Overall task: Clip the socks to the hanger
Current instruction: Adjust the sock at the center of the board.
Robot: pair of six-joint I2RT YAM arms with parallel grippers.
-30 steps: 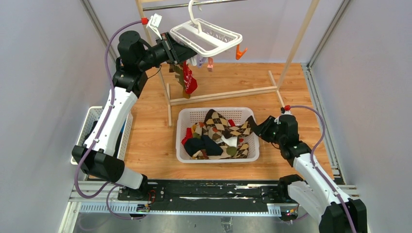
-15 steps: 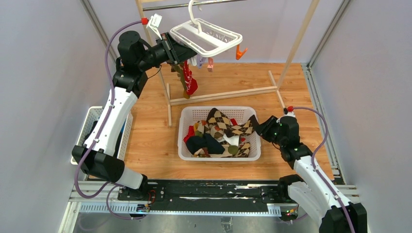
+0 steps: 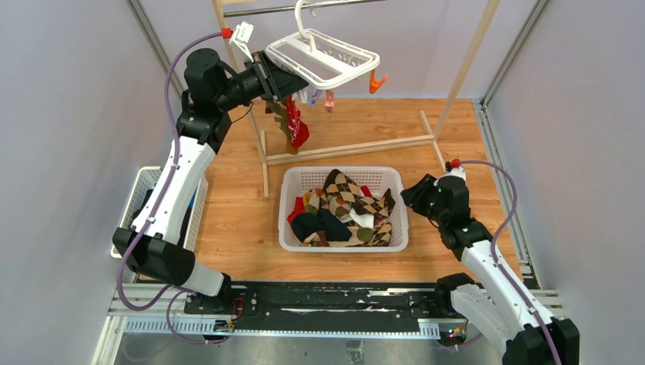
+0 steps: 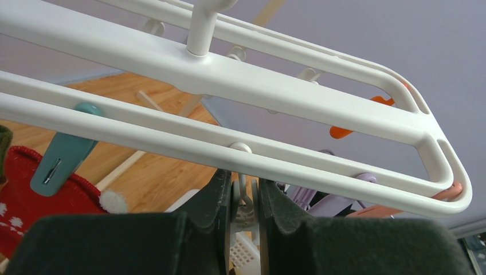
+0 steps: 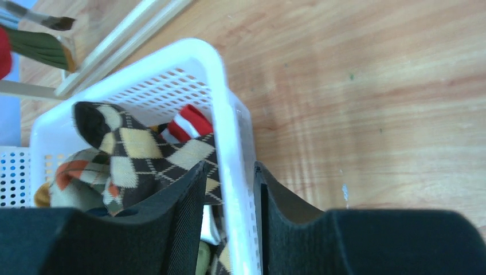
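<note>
A tall wooden rack (image 3: 466, 72) stands at the far side of the wooden table (image 3: 228, 213); the hanger (image 3: 327, 55) hangs by its hook from the metal bar (image 3: 266, 11) of this rack. Under the left end of the hanger hang a red sock (image 3: 298, 131) and an olive-striped sock (image 3: 283, 114); in the left wrist view a teal clip (image 4: 60, 160) sits at the top edge of the red one. An orange clip (image 3: 376, 82) dangles at the right end.

The other socks (image 3: 346, 209) lie in a heap in a white basket (image 3: 342, 172) in the middle of the table, the argyle ones on top. A second white basket (image 3: 135, 199) stands at the left edge, partly hidden behind the left arm.

The left arm is stretched up and forward, close beside the left post of the rack. The left gripper (image 4: 245, 179) is just under the near rail of the hanger; its jaws are pressed together on a thin clip link (image 4: 245, 200) that hangs from a peg of the rail. Purple clips (image 4: 315, 197) are just beside it on the right.

The right arm is bent low. The right gripper (image 5: 229, 166) stands over the right wall of the middle basket, one finger inside near an argyle sock and one outside; the jaws are apart with the wall between them, and a small gap shows on the inner side, so they do not clamp it.
</note>
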